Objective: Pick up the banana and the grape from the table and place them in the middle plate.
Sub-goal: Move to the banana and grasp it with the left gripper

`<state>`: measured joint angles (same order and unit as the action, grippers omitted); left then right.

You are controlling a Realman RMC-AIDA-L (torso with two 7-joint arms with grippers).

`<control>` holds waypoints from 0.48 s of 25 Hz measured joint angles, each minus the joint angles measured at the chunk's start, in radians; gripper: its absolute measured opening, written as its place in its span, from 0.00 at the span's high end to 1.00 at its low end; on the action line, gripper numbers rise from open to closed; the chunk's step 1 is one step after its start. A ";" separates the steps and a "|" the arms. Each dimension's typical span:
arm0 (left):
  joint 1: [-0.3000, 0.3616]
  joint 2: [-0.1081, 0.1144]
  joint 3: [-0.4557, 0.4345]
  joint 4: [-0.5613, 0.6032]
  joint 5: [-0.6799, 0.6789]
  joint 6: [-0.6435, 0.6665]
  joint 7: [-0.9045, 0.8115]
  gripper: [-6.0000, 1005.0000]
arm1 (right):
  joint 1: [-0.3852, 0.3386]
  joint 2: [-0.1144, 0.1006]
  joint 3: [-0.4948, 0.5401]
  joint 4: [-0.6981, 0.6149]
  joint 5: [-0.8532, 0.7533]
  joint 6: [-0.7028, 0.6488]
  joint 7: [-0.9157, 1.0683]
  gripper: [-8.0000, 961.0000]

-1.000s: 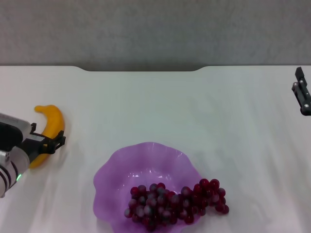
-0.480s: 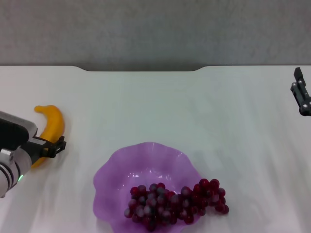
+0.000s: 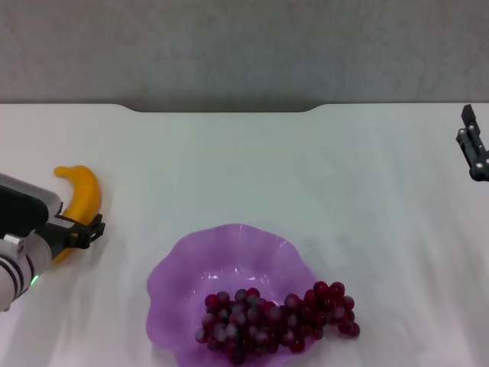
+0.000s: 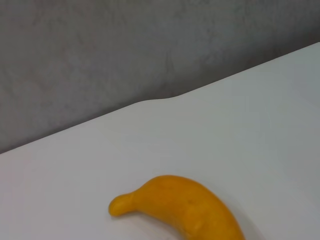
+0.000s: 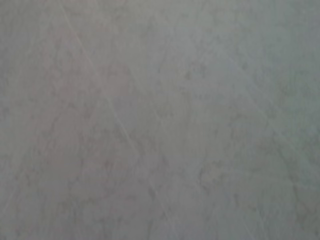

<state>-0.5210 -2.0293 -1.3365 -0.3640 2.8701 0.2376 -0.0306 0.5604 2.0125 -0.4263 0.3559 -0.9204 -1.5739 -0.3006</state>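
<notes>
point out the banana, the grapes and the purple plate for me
banana point(image 3: 82, 191), head view, on the thick yellow middle of its curve
grapes point(image 3: 275, 317), head view, on the middle of the dark red bunch
purple plate point(image 3: 229, 245), head view, on the bare far wall under the wavy rim
</notes>
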 joint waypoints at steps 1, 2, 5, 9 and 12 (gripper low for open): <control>0.000 0.000 0.000 0.000 0.000 0.000 0.002 0.29 | 0.000 0.000 0.000 0.000 0.000 0.000 0.000 0.27; -0.001 -0.001 0.000 0.000 -0.001 0.000 0.004 0.29 | 0.000 0.000 0.000 0.000 0.000 0.000 0.000 0.27; -0.001 -0.002 0.000 0.001 -0.002 0.000 0.006 0.29 | 0.000 0.000 0.000 0.000 0.000 0.000 0.000 0.27; -0.001 -0.002 0.000 0.001 -0.002 -0.001 0.006 0.32 | 0.000 0.000 0.000 0.000 0.000 0.000 0.000 0.27; -0.001 -0.002 0.000 0.001 -0.002 -0.002 0.006 0.35 | 0.000 0.000 0.000 0.000 0.000 0.000 0.000 0.27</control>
<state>-0.5216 -2.0310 -1.3360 -0.3634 2.8686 0.2357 -0.0243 0.5600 2.0125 -0.4264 0.3559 -0.9204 -1.5739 -0.3006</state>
